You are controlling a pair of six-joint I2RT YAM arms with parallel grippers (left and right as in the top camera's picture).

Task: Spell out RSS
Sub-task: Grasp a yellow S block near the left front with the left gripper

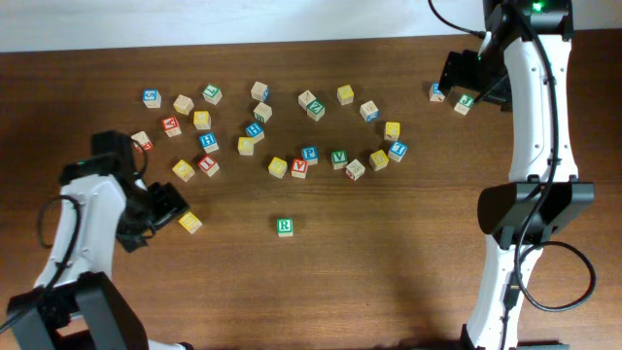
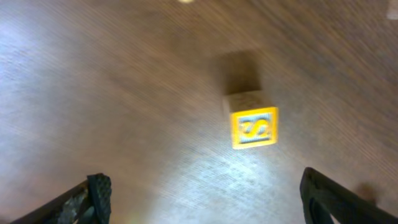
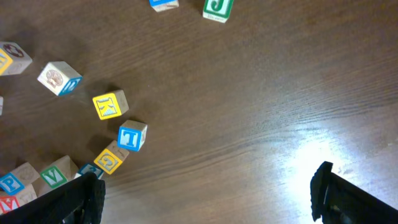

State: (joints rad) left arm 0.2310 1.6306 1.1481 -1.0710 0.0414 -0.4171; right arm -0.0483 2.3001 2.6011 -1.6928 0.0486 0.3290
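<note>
The green R cube (image 1: 284, 227) sits alone in the front middle of the table. A yellow S cube (image 1: 190, 223) lies left of it and shows in the left wrist view (image 2: 254, 127), flat on the wood ahead of the fingers. My left gripper (image 1: 173, 207) (image 2: 202, 199) is open and empty, just left of that S cube and not touching it. My right gripper (image 1: 465, 78) (image 3: 208, 199) is open and empty at the far right of the table. Several other yellow cubes lie in the cluster; I cannot read an S on any of them.
A loose cluster of letter cubes spans the back middle (image 1: 278, 167), including the red V cube (image 1: 338, 157) (image 3: 55, 176). A yellow K (image 3: 109, 104), blue T (image 3: 132, 137) and green J (image 3: 217, 7) lie near the right gripper. Two cubes (image 1: 464, 102) sit beside it.
</note>
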